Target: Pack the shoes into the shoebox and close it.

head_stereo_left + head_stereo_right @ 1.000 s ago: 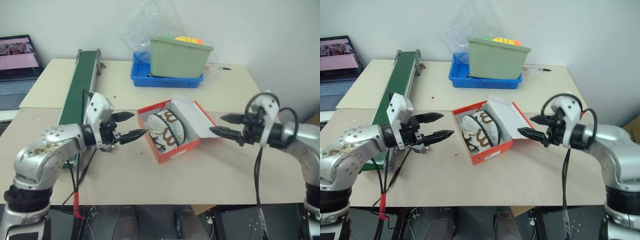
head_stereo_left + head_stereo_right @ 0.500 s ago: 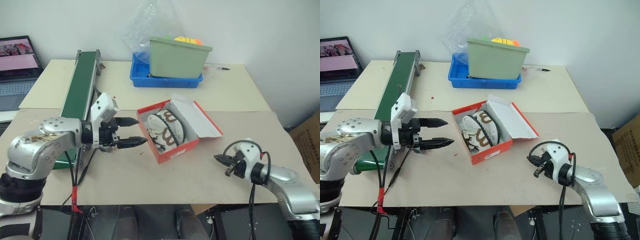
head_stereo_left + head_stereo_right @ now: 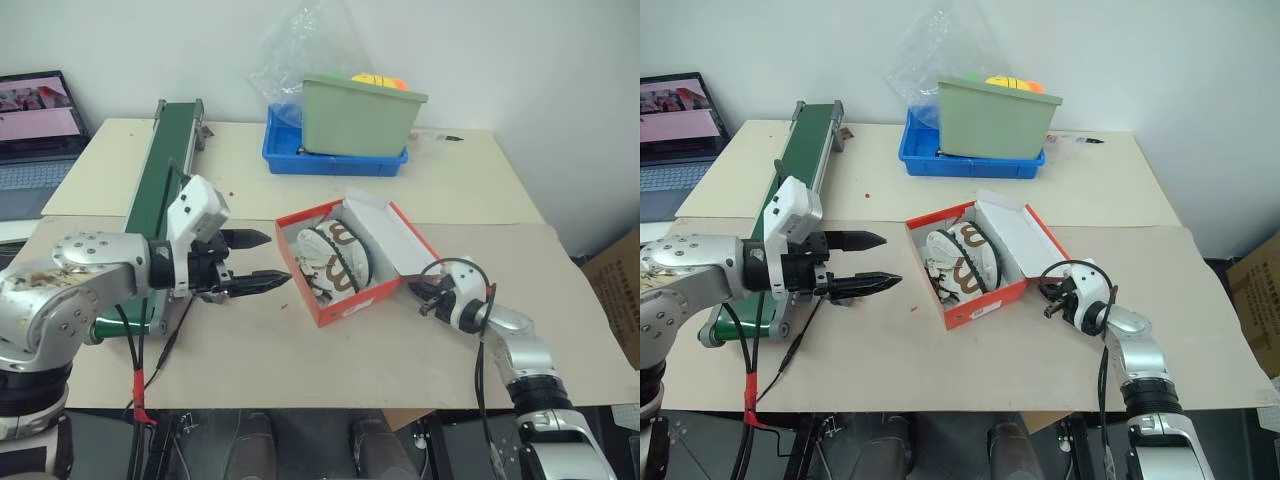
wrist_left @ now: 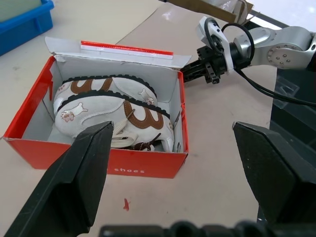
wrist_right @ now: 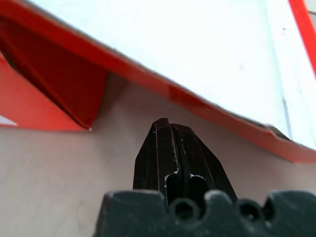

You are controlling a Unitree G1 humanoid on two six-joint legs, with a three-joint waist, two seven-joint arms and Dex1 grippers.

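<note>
- The shoebox (image 3: 352,262) is a flat red-orange cardboard box, white inside, standing near the middle of the beige table (image 3: 300,350), in front of a blue tray (image 3: 330,160) and a green bin (image 3: 362,115).
- Its hinged lid (image 3: 405,238) lies open toward the robot's right, white inner face up, with a red-orange edge.
- The shoes (image 4: 113,113) lie inside the box on their sides, pressed together: cream-white sneakers with brown trim, black-edged soles, small pale animal prints and dark brown laces bunched near the front wall.
- The front wall carries the small white word "shoes" (image 4: 128,170); no other writing can be read.
- The left gripper (image 3: 262,262) hovers to the left of the box, apart from it, fingers spread wide and holding nothing.
- The right gripper (image 3: 425,297) sits low on the table just under the lid's free edge, fingers pressed together with nothing between them; from the right wrist view its tips (image 5: 165,129) lie close below the lid's underside.
- A green conveyor (image 3: 165,170) runs along the table's left side, and a laptop (image 3: 35,130) stands at the far left.
</note>
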